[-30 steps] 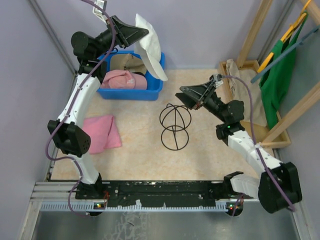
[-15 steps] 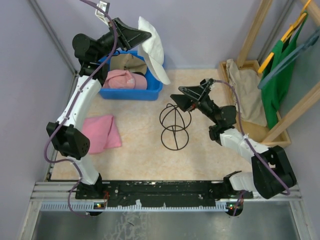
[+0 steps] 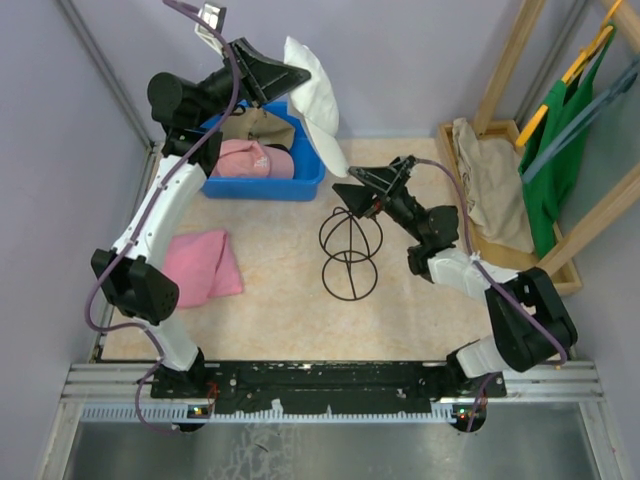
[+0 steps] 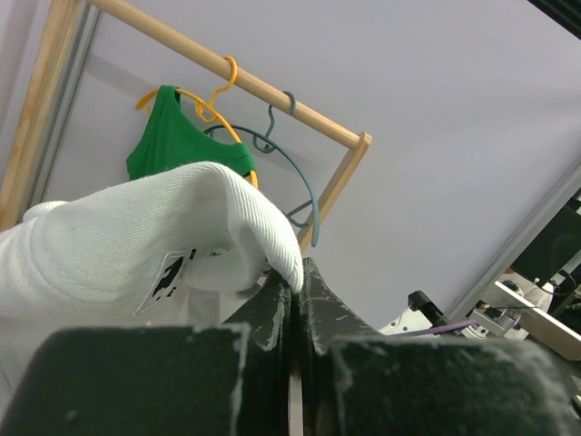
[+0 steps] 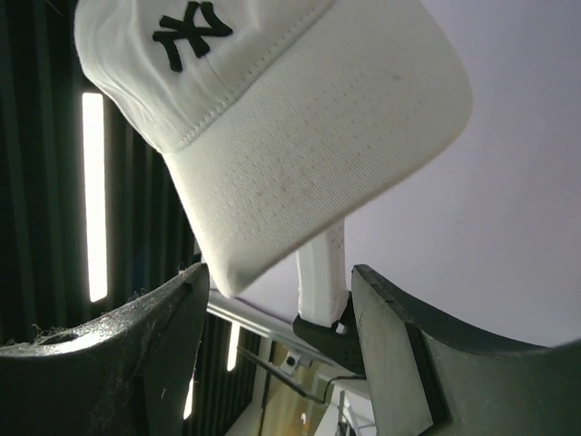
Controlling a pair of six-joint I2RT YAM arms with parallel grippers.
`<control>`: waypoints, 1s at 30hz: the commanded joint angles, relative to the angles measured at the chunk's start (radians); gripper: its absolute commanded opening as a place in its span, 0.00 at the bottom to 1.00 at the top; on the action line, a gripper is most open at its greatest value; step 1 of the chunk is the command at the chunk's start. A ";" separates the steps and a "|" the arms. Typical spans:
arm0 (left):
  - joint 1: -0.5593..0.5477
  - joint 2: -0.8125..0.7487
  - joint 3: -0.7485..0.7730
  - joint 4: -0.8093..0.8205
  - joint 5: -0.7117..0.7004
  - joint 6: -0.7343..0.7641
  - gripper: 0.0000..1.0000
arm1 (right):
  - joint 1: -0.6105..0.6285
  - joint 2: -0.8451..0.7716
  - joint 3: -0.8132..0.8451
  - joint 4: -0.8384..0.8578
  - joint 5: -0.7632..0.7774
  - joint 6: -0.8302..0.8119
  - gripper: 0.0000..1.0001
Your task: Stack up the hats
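Observation:
My left gripper [image 3: 293,72] is raised high over the blue bin [image 3: 262,183] and is shut on the back edge of the white cap [image 3: 315,95], which hangs brim down; the pinch shows in the left wrist view [image 4: 294,277]. The white cap's brim and black logo [image 5: 272,127] fill the right wrist view. My right gripper [image 3: 345,194] is open and empty, just below the brim tip and above the black wire hat stand [image 3: 350,250]. A pink cap [image 3: 248,160] and a tan cap [image 3: 262,125] lie in the bin. The black cap is hidden.
A flat pink cloth [image 3: 203,266] lies on the table at the left. A wooden rack [image 3: 520,90] at the right carries a green garment [image 3: 560,150] on hangers, with a beige garment [image 3: 495,190] at its base.
My left gripper has carried the white cap a little to the right. My right gripper has moved a little left, closer under the cap's brim and over the wire stand.

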 commanded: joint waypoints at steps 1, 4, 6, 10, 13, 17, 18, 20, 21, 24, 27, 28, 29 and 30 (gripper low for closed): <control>-0.005 -0.056 -0.018 0.056 -0.004 -0.007 0.00 | 0.010 0.016 0.080 0.085 0.025 0.005 0.64; -0.007 -0.066 -0.041 0.085 -0.004 -0.026 0.00 | 0.011 0.040 0.102 0.088 0.029 0.008 0.63; -0.009 -0.076 -0.061 0.095 -0.004 -0.034 0.00 | 0.012 0.059 0.117 0.092 0.033 0.015 0.59; -0.013 -0.105 -0.115 0.128 -0.006 -0.049 0.00 | 0.014 0.093 0.147 0.097 0.037 0.019 0.42; -0.013 -0.129 -0.166 0.169 -0.007 -0.074 0.00 | 0.014 0.116 0.158 0.106 0.042 0.022 0.34; -0.013 -0.171 -0.229 0.192 -0.001 -0.082 0.00 | 0.014 0.136 0.155 0.134 0.050 0.023 0.13; -0.012 -0.184 -0.248 0.191 0.000 -0.076 0.00 | 0.013 0.136 0.150 0.140 0.046 0.022 0.08; -0.008 -0.218 -0.287 0.154 0.007 -0.044 0.00 | 0.009 0.119 0.131 0.145 0.035 0.012 0.00; -0.005 -0.239 -0.309 0.125 0.006 -0.017 0.00 | 0.006 0.102 0.116 0.132 0.027 -0.002 0.00; 0.015 -0.313 -0.382 0.004 -0.022 0.112 0.00 | -0.004 0.023 0.061 0.041 -0.014 -0.066 0.00; 0.027 -0.393 -0.409 -0.234 -0.100 0.309 0.28 | -0.011 -0.061 0.002 -0.039 -0.055 -0.107 0.00; 0.028 -0.420 -0.415 -0.312 -0.144 0.382 0.37 | -0.015 -0.090 -0.013 -0.062 -0.068 -0.116 0.00; 0.029 -0.450 -0.424 -0.383 -0.191 0.434 0.44 | -0.018 -0.118 -0.027 -0.092 -0.080 -0.129 0.00; 0.034 -0.489 -0.443 -0.444 -0.272 0.478 0.52 | -0.025 -0.147 -0.041 -0.122 -0.091 -0.143 0.00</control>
